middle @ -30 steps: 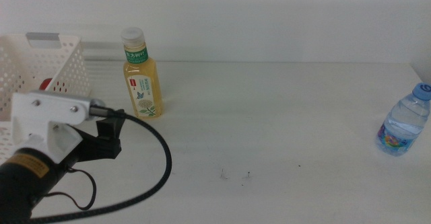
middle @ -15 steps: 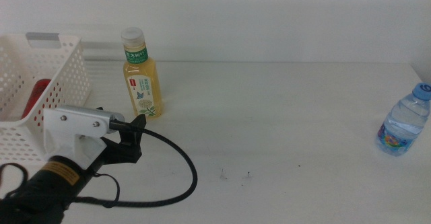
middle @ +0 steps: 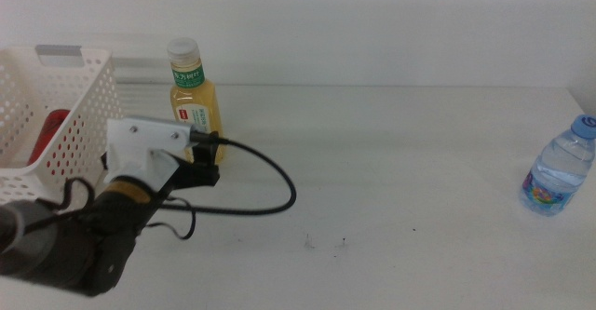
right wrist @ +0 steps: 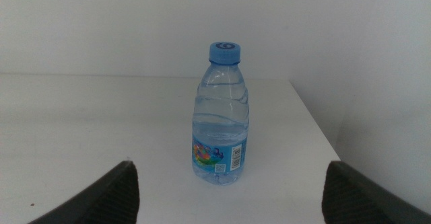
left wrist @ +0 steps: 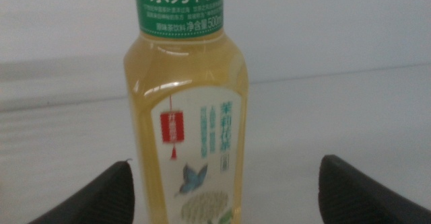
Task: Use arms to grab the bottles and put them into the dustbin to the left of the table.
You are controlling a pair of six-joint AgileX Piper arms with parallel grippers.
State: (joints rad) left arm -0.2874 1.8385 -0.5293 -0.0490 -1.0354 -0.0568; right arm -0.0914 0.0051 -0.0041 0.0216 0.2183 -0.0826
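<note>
The yellow-tea bottle with a white cap and green label stands upright at the back left of the table. My left gripper is in front of it, coming from the left. In the left wrist view the tea bottle fills the gap of the open left gripper, nearer one jaw, with no contact visible. The small water bottle with a blue cap stands at the far right. The open right gripper faces the water bottle from a distance. A red can lies in the dustbin.
The white perforated dustbin stands at the table's left end, just left of the tea bottle. The left arm's black cable loops over the tabletop. Tiny dark specks mark the middle front. The table's right edge is close behind the water bottle.
My left arm has swung away from the dustbin, forward and to the right, up to the tea bottle. Both bottles stay where they were.
</note>
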